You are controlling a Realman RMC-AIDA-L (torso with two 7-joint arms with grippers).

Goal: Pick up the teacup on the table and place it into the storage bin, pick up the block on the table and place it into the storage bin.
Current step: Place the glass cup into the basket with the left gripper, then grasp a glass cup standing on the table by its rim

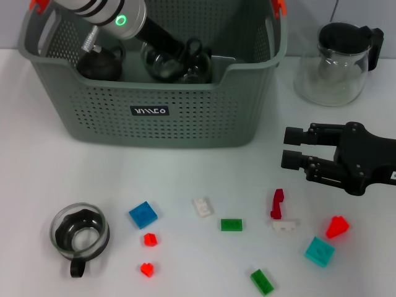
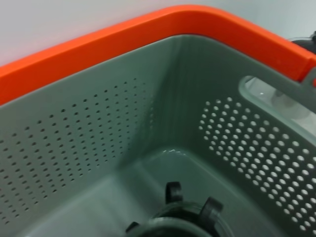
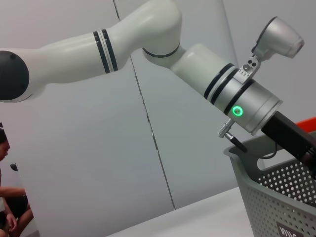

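L arm reaches down into the grey-green perforated plastic storage bin [image 1: 154,117], far left-centre of the white table [image 1: 204,167]. The left gripper [image 1: 189,52] sits deep inside by a clear glass teacup [image 1: 176,62]; can't tell from the head view whether it's clamped on that cup or already let go. Its wrist cam shows only bin walls, the orange rim clip [image 2: 148,37] and a dark cup rim at the bottom edge. A second, dark cup [image 1: 99,62] sits in the bin's left part.

Judgement: this is the drop-off stage for a teacup. The next move calls for releasing if not yet done, lifting straight up clear of the rim, then going for the remaining clear glass teacup with black handle [image 1: 79,234], near left on the table.

The right gripper [image 1: 288,148] hovers at right, black fingers apart, holding nothing, near the blocks. Blocks lie scattered near: blue square block [image 1: 143,214], white block [image 1: 202,206], green flat block [image 1: 231,224], teal block [image 1: 319,251], small red ones [image 1: 150,239].

A glass pitcher w/ black lid [image 1: 340,62] stands far right. The right wrist cam shows plain grey wall panels; a person [image 3: 7,197] is partly visible at the room's edge.
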